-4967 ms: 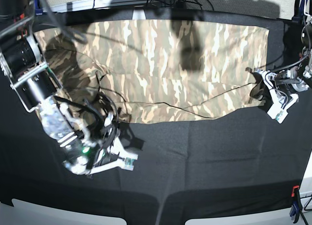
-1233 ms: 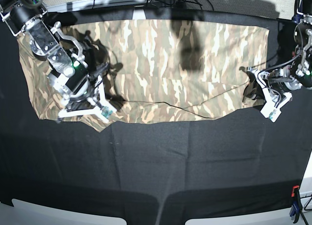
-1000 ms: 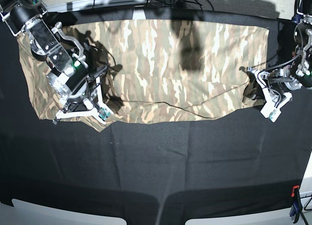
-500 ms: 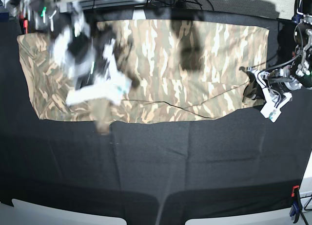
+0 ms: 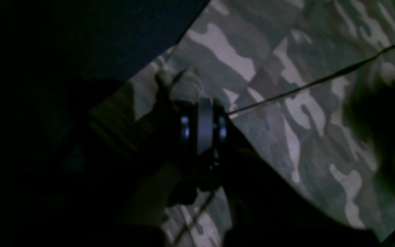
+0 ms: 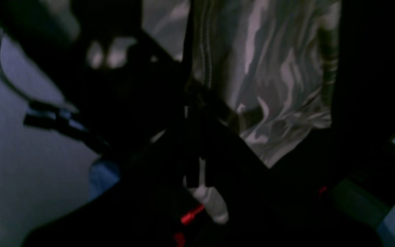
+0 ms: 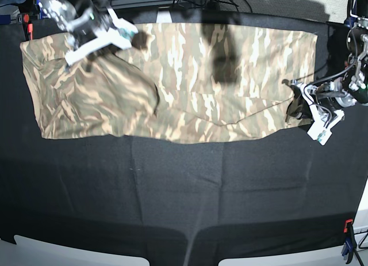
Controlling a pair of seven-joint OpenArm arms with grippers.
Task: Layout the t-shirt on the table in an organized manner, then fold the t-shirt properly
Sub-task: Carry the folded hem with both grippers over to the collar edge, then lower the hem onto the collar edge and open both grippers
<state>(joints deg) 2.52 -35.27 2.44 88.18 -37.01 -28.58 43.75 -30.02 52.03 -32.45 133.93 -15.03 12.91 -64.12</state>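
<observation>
Two tools are working at opposite ends of the shirt, and you are seeing them over a wide stretch of bare black tabletop nearest the camera. Beyond that, the shirt is lying spread across the far half of the tabletop, its near edge running roughly straight with a slight dip toward the middle. At the base view's right end, your left tool is sitting pressed together on the shirt's corner; the left wrist view is showing the fingers pinching a small bunch of fabric right at the edge where the camouflage meets the black cloth. Farthest back, at the view's left corner, your right tool is hanging above the shirt, pressed together too. Its wrist view is dim and blurred, showing hanging fabric just beside the fingers, but I cannot tell whether they are gripping it.
</observation>
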